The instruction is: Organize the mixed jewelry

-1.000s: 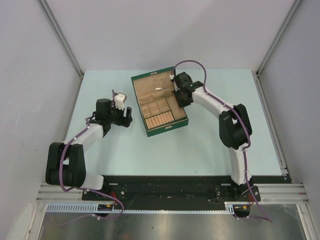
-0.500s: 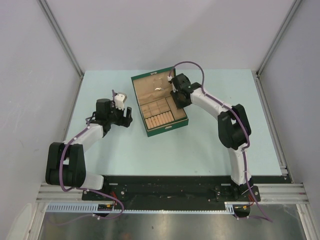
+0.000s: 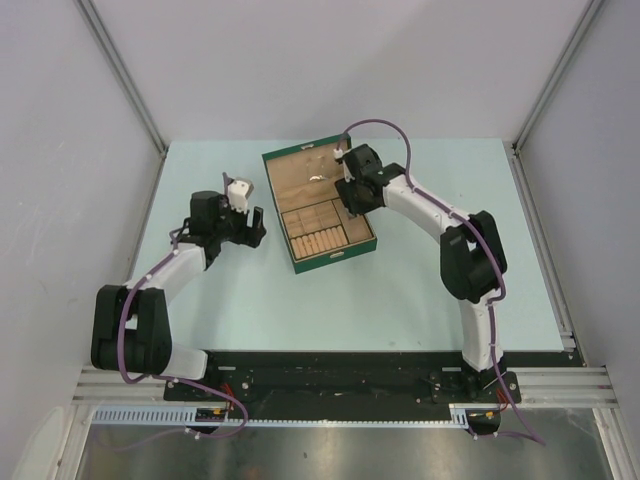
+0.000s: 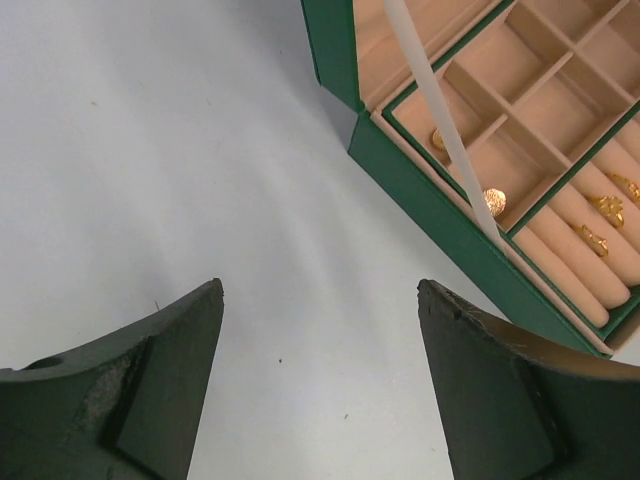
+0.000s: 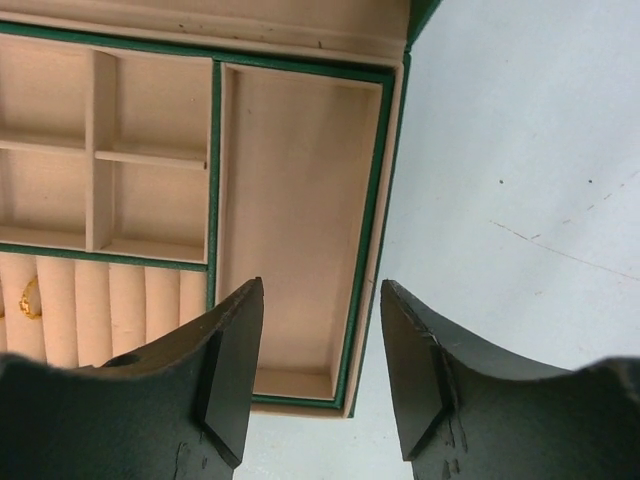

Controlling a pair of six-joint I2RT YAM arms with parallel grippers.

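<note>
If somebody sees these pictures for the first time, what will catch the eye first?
The open green box at the middle of the table, with small gold pieces in its tan slots. The right gripper hangs open over its long empty compartment, and the left gripper stands open above the table beside it.
</note>
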